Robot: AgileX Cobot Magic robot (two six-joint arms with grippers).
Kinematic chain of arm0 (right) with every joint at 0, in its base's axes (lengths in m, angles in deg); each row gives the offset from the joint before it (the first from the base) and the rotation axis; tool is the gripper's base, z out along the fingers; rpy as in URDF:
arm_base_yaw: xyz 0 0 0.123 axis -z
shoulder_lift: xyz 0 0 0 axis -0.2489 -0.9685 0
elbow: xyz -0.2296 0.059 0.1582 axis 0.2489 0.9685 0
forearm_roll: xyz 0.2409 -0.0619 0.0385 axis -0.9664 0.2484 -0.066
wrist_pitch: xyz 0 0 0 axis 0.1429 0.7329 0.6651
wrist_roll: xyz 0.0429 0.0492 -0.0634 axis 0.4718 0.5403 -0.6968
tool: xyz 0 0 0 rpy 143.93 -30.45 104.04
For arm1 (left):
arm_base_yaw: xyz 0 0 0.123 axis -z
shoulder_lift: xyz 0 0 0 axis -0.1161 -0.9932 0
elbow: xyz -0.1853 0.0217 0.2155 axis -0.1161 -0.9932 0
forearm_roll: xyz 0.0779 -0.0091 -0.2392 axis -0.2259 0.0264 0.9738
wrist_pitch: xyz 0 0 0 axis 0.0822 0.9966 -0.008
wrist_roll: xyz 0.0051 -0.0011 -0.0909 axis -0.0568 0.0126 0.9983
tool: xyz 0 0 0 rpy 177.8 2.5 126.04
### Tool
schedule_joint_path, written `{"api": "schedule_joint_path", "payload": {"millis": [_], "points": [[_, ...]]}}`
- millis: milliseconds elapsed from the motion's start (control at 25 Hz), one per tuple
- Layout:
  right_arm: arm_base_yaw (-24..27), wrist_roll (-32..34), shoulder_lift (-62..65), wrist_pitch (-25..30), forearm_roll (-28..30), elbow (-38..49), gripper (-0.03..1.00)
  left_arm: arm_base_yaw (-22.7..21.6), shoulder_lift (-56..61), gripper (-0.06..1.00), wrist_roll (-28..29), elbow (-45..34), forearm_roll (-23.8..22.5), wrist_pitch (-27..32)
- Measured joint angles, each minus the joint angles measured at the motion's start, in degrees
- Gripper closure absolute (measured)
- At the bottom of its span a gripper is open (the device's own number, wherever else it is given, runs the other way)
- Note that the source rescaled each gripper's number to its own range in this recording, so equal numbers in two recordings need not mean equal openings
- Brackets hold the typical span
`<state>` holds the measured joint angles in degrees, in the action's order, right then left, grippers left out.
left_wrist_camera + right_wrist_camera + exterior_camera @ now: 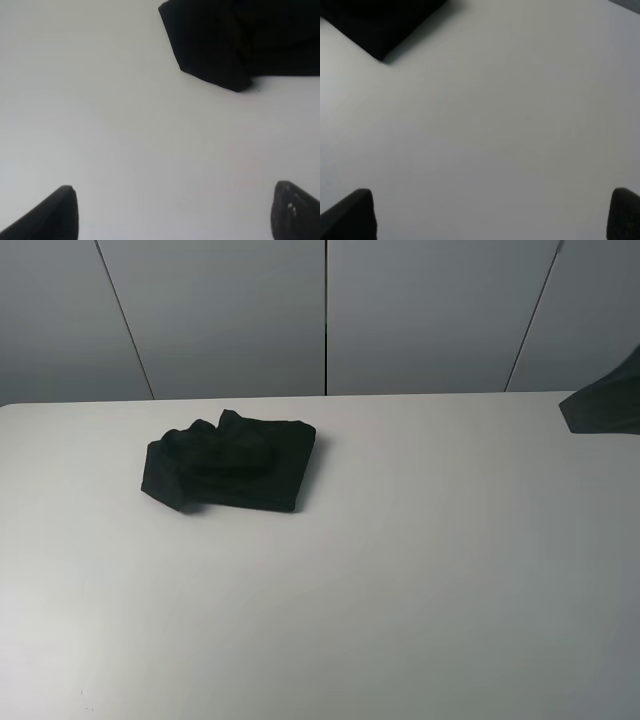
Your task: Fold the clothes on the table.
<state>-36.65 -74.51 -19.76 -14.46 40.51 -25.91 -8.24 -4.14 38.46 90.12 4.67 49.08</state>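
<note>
White bench lies bare in front; black T-shirt sits folded. Both hands gape empty; best retreat without snagging it.

i see the folded shirt lying on the counter, left of the middle and toward the far edge. part of my dark arm shows at the far right edge of the view, well apart from the shirt. behind the counter stands a panelled wall.
</note>
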Motion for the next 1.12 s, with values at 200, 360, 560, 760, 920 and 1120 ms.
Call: {"api": "schedule_joint_path", "payload": {"millis": [200, 360, 560, 760, 920, 1120], "points": [[0.0, 1.2, 10.83, 4.19, 0.67, 4.8, -0.03, 0.0, 14.58, -0.05, 0.99, -5.47, 0.0, 2.04], [0.0, 2.02, 17.34, 8.02, 0.67, 7.89, -0.03, 0.0, 23.64, -0.05, 4.48, -10.09, 0.0, 4.38], [0.0, 2.14, 25.06, 9.67, -0.65, 12.91, -0.03, 0.0, 34.44, -0.05, 5.56, -12.76, 0.0, 5.8], [0.0, 2.14, 30.38, 9.77, -3.19, 18.61, -0.03, 0.0, 43.27, -0.05, 5.69, -12.89, -0.33, 6.05], [0.0, 2.14, 32.0, 9.66, -3.84, 19.16, -0.03, 0.0, 45.15, -0.05, 5.69, -12.89, -1.42, 7.7], [0.0, 2.14, 32.08, 7.5, -3.97, 19.57, -0.03, 0.0, 45.15, -0.05, 6.33, -15.79, -1.81, 8.91]]}}
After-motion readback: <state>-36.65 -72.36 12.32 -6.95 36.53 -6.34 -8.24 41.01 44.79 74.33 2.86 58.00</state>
